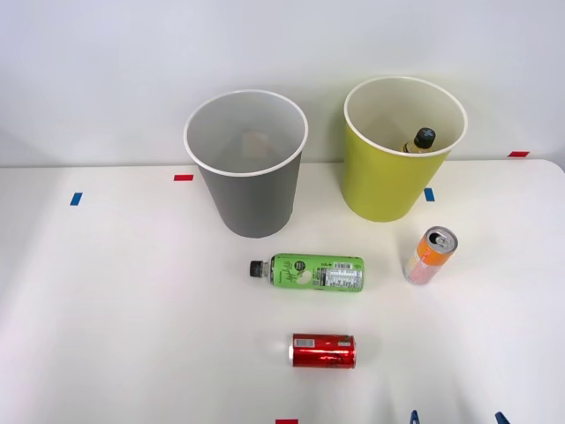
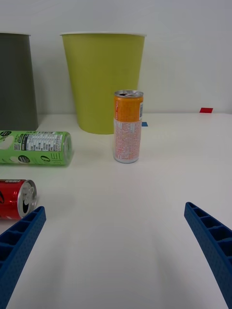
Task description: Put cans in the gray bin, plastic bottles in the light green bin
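The gray bin [image 1: 252,203] [image 2: 17,82] stands at the back centre, and I see nothing inside it. To its right, the light green bin [image 1: 380,185] [image 2: 104,82] holds a black-capped bottle [image 1: 420,140]. A green-labelled plastic bottle [image 1: 313,272] [image 2: 36,147] lies on its side in front of the gray bin. The slim orange and white can [image 1: 430,256] [image 2: 128,126] is upright in front of the green bin. The red can [image 1: 324,351] [image 2: 17,198] lies on its side nearer me. My right gripper [image 1: 457,419] [image 2: 115,210] is open and empty, low at the near edge, facing the orange can.
Small blue tape marks [image 1: 76,199] and red tape marks [image 1: 184,177] dot the white table. A pale wall rises right behind the bins. The table's right edge curves off near a red mark [image 1: 519,154].
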Controlling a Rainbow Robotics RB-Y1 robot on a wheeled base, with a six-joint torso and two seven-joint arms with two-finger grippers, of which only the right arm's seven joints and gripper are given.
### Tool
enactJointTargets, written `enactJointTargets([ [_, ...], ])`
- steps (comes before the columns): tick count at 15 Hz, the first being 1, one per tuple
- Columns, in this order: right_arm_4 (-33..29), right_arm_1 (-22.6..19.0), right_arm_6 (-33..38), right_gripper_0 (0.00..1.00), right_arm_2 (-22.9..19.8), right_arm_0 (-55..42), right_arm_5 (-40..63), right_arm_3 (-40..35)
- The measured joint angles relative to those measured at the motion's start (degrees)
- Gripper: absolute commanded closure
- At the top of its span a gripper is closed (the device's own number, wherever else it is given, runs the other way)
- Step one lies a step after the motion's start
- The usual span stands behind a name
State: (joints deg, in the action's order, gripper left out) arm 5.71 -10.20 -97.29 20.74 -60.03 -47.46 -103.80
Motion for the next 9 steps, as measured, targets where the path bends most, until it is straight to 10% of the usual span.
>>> enactJointTargets([
  [9, 0.0, 0.0, 0.0, 0.0, 0.0, 0.0, 0.0, 0.0],
])
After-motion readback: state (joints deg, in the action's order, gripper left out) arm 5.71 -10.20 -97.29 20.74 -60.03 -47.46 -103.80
